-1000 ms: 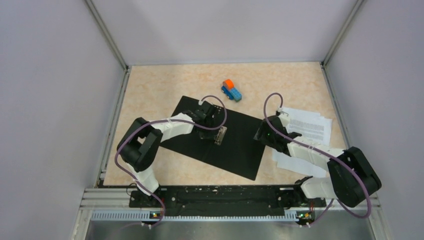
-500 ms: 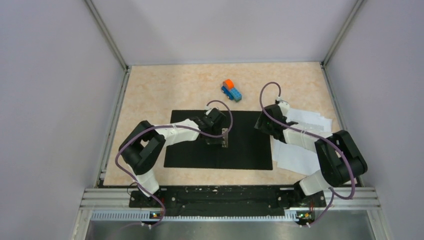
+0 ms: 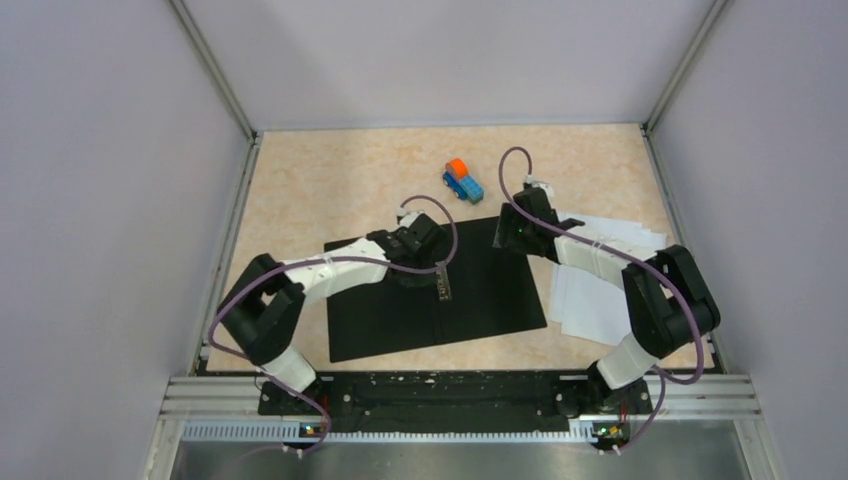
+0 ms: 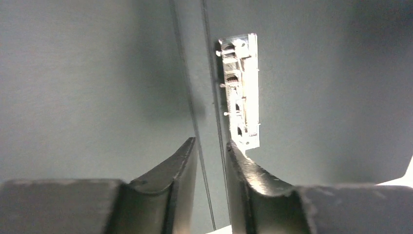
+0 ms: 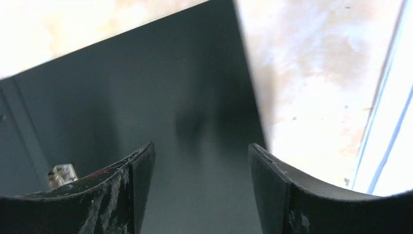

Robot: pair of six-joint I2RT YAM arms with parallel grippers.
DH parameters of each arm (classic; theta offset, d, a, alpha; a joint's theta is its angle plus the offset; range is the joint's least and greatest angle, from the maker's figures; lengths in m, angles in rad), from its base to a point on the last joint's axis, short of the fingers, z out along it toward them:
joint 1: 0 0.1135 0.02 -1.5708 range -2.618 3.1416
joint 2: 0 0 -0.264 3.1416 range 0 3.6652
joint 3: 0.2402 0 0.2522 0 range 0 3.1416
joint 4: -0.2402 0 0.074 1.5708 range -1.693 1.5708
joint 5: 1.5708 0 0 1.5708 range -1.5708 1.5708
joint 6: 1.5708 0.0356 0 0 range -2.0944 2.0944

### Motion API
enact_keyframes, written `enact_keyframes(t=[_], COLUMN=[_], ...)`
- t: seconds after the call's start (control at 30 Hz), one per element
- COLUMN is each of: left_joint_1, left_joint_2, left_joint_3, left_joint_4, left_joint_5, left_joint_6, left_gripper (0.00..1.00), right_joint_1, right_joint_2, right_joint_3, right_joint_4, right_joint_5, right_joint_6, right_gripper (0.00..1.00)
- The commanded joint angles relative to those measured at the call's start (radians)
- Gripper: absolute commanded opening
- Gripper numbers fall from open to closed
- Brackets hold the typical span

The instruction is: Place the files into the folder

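Open folder (image 3: 480, 290) flat on desk (image 3: 330, 190), black inside up, swung slightly anticlockwise versus half a second back. Left gripper (image 4: 210, 144) on spine beside metal clip (image 4: 239, 92), nearly closed, thin slit, nothing gripped. Right gripper (image 5: 200, 148) shifted to folder's far right corner, wide apart, empty. Files (image 3: 590, 300) right of folder, outside it.

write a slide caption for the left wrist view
Left arm's jaws, narrowly parted, frame the spine crease of the open folder, right beside its metal clip strip.
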Motion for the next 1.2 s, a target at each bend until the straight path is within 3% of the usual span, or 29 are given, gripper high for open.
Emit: enact_keyframes(t=[0.0, 0.13, 0.33, 0.47, 0.87, 1.17], left_joint_1=[0.047, 0.124, 0.281, 0.311, 0.326, 0.333], left_joint_2=[-0.183, -0.271, -0.362, -0.384, -0.336, -0.332], left_joint_3=[-0.019, -0.099, -0.241, -0.297, -0.362, -0.390], left_joint_4=[-0.123, -0.159, -0.186, -0.159, -0.163, -0.142], left_joint_5=[-0.153, -0.147, -0.157, -0.155, -0.202, -0.186], left_joint_6=[-0.050, -0.088, -0.118, -0.147, -0.259, -0.266], left_gripper=[0.40, 0.48, 0.48, 0.48, 0.46, 0.45], right_joint_1=[0.097, 0.206, 0.411, 0.519, 0.629, 0.648], right_joint_2=[-0.085, -0.106, -0.075, 0.006, 0.164, 0.201], right_joint_3=[0.070, 0.070, 0.091, 0.152, 0.289, 0.305], right_joint_4=[-0.123, -0.176, -0.189, -0.221, -0.300, -0.296], right_joint_5=[0.010, 0.062, 0.090, 0.145, 0.230, 0.240], right_joint_6=[-0.035, 0.001, 0.078, 0.095, 0.084, 0.085], right_gripper=[0.67, 0.60, 0.50, 0.40, 0.23, 0.17])
